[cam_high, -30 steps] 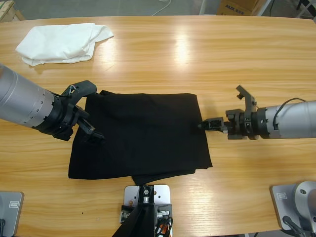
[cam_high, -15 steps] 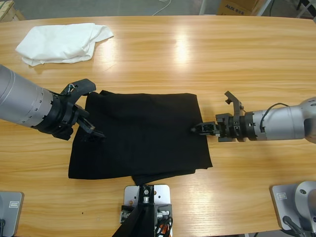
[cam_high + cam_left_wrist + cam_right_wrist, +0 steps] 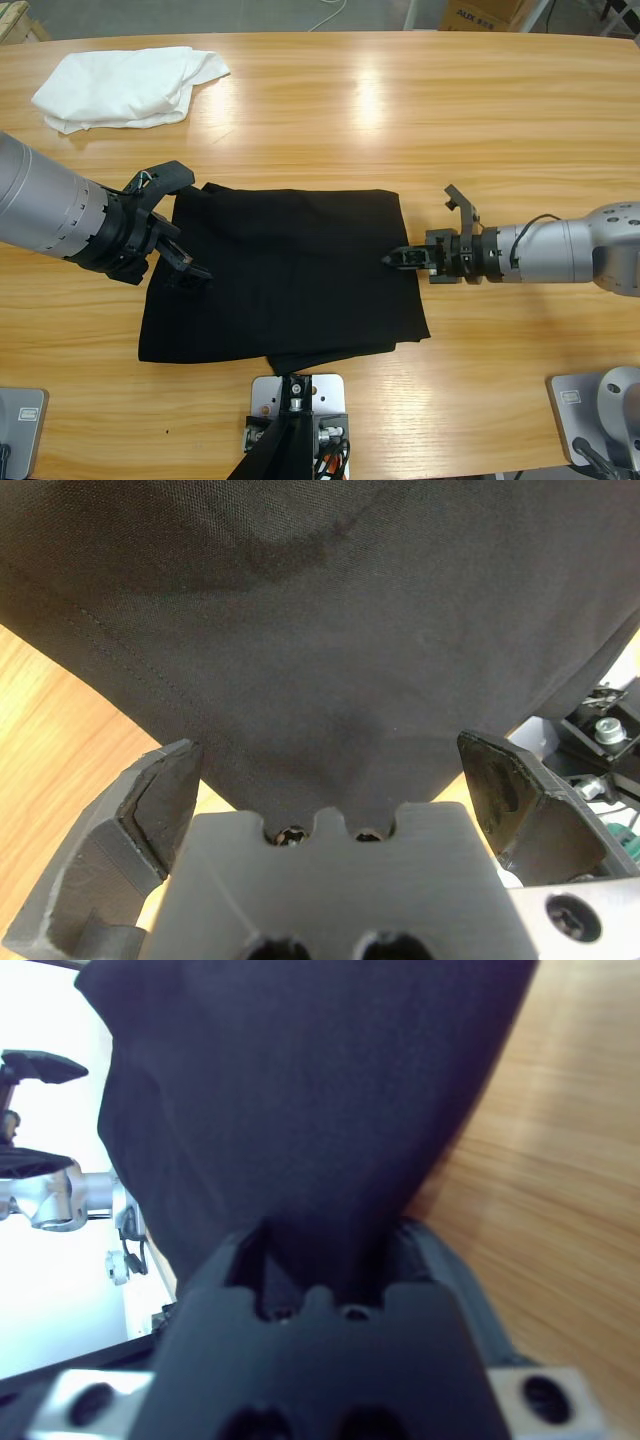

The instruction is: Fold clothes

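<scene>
Garment: I see the large black soft-fabric T-shirt (image 3: 285,272) lying flat and folded into a rough rectangle on the long wooden table (image 3: 400,110), near its front edge, between my two arms.
Left gripper: my left gripper (image 3: 172,232) sits over the shirt's left edge; in its wrist view the two black jaws stand wide apart with the dark cloth (image 3: 330,630) spread between them, nothing pinched that I can make out.
Right gripper: my right gripper (image 3: 398,258) reaches in at the shirt's right edge; its wrist view shows the jaws closed down on a bunched fold of the black fabric (image 3: 300,1110).
Elsewhere: a crumpled white cloth garment (image 3: 125,86) lies at the table's far left corner, well apart from the shirt.
</scene>
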